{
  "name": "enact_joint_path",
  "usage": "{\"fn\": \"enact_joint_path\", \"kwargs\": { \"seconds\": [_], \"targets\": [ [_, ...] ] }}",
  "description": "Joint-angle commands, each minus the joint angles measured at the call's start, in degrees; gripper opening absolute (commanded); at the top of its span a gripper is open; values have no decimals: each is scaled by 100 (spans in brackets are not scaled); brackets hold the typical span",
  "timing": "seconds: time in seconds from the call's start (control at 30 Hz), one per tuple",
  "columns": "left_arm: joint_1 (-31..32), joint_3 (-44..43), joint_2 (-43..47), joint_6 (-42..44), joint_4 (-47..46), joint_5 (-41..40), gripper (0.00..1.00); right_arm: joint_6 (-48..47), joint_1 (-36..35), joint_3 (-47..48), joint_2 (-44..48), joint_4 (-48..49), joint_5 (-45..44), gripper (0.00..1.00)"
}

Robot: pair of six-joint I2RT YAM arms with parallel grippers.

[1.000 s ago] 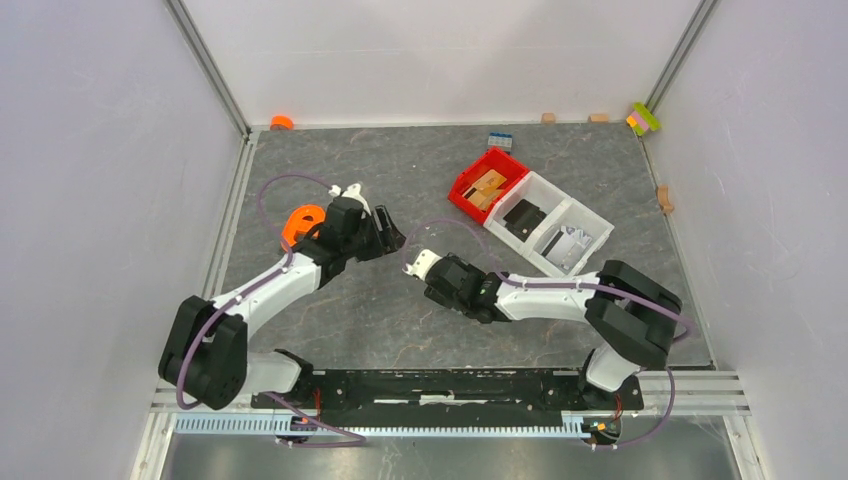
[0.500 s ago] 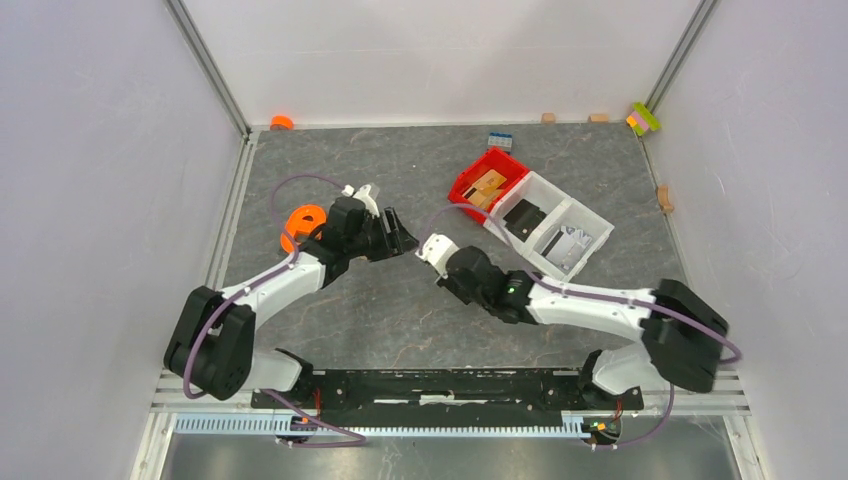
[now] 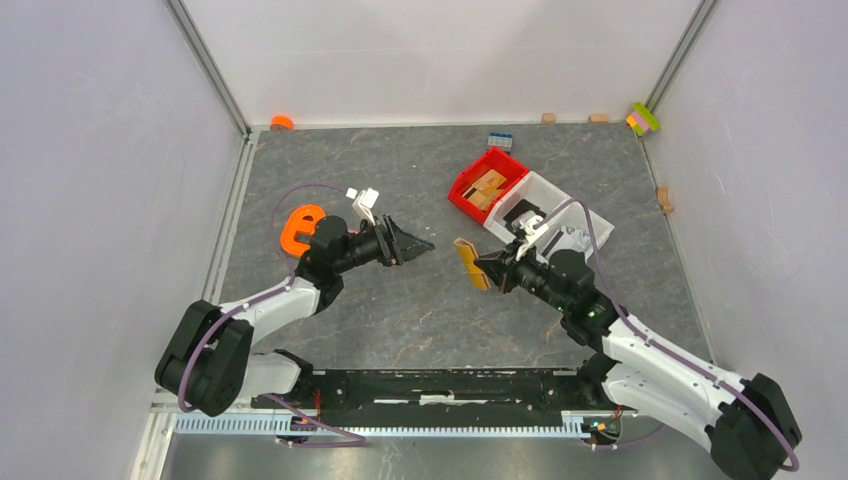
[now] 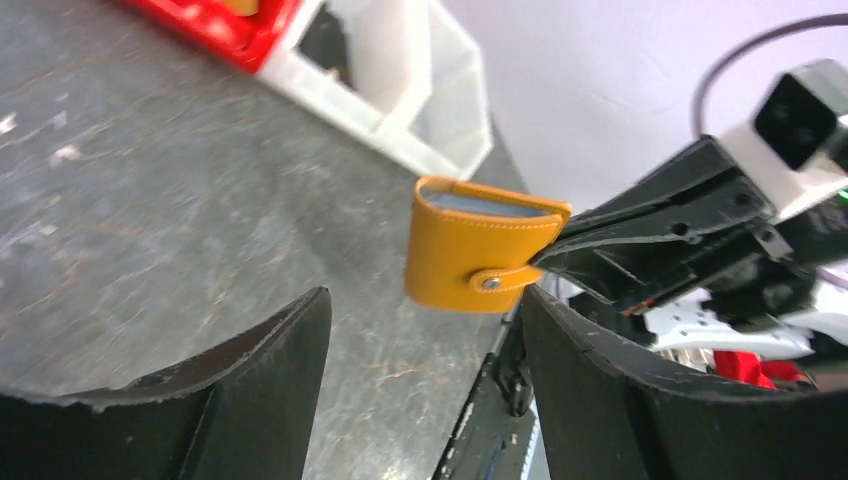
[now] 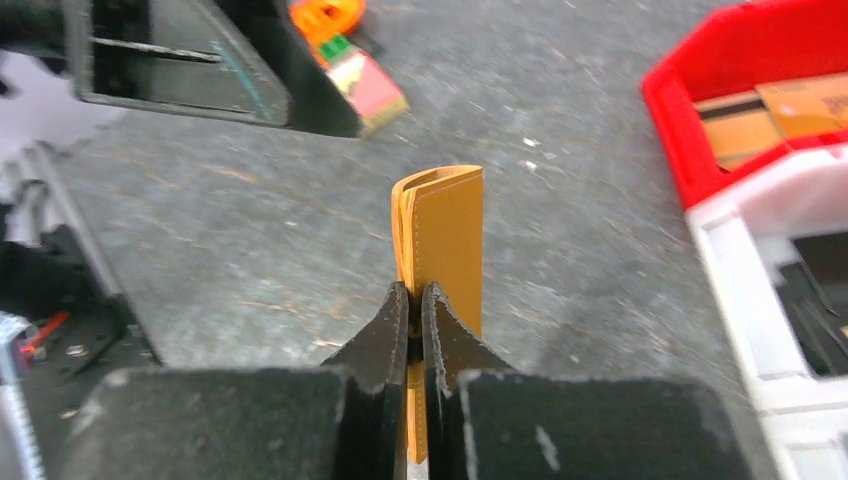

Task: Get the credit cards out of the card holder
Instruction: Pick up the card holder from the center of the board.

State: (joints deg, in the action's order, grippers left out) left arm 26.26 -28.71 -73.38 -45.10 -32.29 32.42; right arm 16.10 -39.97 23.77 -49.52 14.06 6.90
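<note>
With its jaws pinched tight, right gripper (image 5: 415,300) clamps the card holder (image 5: 445,230) by one edge: holder folded, strap snapped, held edge-on in the air above the bench (image 3: 400,310). Left gripper (image 4: 425,300) is wide open with nothing in it, pointing at the holder from the opposite side, near but not touching; holder lines up with the gap between its fingers. Red bin (image 3: 458,195) and white bin (image 3: 597,220) sit beyond the right gripper; orange ring (image 3: 300,228) on the bench beside the left arm
</note>
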Motion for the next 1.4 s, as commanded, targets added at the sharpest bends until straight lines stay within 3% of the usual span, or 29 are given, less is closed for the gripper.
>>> {"fn": "enact_joint_path", "kwargs": {
  "seconds": [0.0, 0.4, 0.67, 0.8, 0.87, 0.97, 1.07, 1.2, 1.27, 1.37],
  "targets": [
    [104, 273, 207, -686, -2119, 787, 77, 613, 76, -300, 561, 1438, 1006, 0],
    [558, 458, 438, -1088, -3449, 1186, 80, 1670, 95, -666, 1185, 2517, 1594, 0],
    [897, 258, 406, -949, -3111, 1226, 80, 1940, 94, -807, 1182, 2942, 1704, 0],
    [1034, 93, 269, -891, -2899, 1309, 76, 2002, 99, -872, 1057, 3028, 1597, 0],
    [1057, 22, 216, -866, -2802, 1337, 65, 1952, 94, -872, 977, 2959, 1505, 0],
    [1060, -27, 252, -757, -2537, 1285, 46, 1627, 94, -847, 941, 2682, 1222, 11],
    [1057, -110, 388, -413, -1835, 1023, 29, 1192, 94, -853, 939, 2344, 746, 30],
    [1059, -227, 555, 67, -872, 529, 3, 738, 94, -841, 803, 1947, 59, 64],
    [1059, -345, 595, 295, -274, 188, 2, 403, 96, -733, 640, 1734, 13, 79],
    [1057, -459, 607, 537, 380, -254, 2, 77, 94, -451, 210, 1308, 58, 87]
  ]
}}
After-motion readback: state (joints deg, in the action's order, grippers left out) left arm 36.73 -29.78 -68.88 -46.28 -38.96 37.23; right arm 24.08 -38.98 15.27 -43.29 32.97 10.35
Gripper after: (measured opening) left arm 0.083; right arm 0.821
